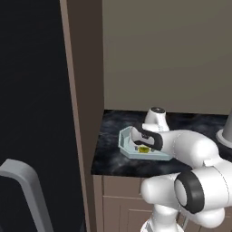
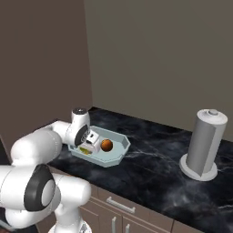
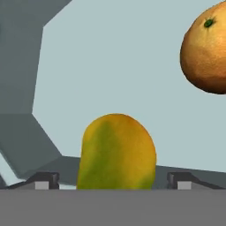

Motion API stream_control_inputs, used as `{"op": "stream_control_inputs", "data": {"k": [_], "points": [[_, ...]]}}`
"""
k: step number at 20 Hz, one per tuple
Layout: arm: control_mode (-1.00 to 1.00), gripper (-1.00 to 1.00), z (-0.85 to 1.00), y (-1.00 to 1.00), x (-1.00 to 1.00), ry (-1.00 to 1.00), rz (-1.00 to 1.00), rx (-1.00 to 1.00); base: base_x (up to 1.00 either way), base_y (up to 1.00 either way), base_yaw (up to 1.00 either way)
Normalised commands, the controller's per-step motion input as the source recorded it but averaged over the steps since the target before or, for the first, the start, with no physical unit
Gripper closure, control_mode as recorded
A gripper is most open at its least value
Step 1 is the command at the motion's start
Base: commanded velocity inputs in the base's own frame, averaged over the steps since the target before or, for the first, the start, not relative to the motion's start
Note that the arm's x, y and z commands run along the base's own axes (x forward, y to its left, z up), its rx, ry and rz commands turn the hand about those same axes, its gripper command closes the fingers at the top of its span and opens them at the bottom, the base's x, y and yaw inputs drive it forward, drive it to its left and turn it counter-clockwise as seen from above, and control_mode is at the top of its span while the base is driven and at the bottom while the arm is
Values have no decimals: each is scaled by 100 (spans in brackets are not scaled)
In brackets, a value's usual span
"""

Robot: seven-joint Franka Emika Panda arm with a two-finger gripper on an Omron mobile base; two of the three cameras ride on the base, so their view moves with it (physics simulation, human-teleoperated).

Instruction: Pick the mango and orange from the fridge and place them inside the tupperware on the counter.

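Observation:
The pale blue tupperware (image 2: 119, 153) (image 1: 123, 139) sits on the black counter (image 2: 154, 170) (image 1: 111, 158). Both fruits lie inside it: the yellow-green mango (image 3: 117, 152) (image 1: 143, 149) and the orange (image 3: 207, 48) (image 2: 106, 144). My gripper (image 3: 112, 180) (image 2: 91, 144) hangs low over the tray's left part, open. In the hand view the mango rests on the tray floor (image 3: 110, 66) between my fingertips (image 3: 44, 180), with a gap on each side. The orange lies a little to the right of the gripper. The black fridge (image 1: 31, 90) stands at the far left.
A grey paper towel roll (image 2: 205, 143) (image 1: 225, 131) stands on the counter to the right. A brown cabinet side panel (image 1: 84, 104) separates fridge and counter. The fridge's grey bar handle (image 1: 20, 181) is at lower left. Brown cabinets (image 2: 118, 209) run below the counter.

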Motion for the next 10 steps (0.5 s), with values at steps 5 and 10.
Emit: {"op": "stream_control_inputs", "data": {"k": [5, 10], "points": [[-100, -100, 45, 0, -12, -13, 0, 0, 0, 0, 0], [-100, -100, 73, 0, -36, -23, 0, -3, 0, 0, 0]]}}
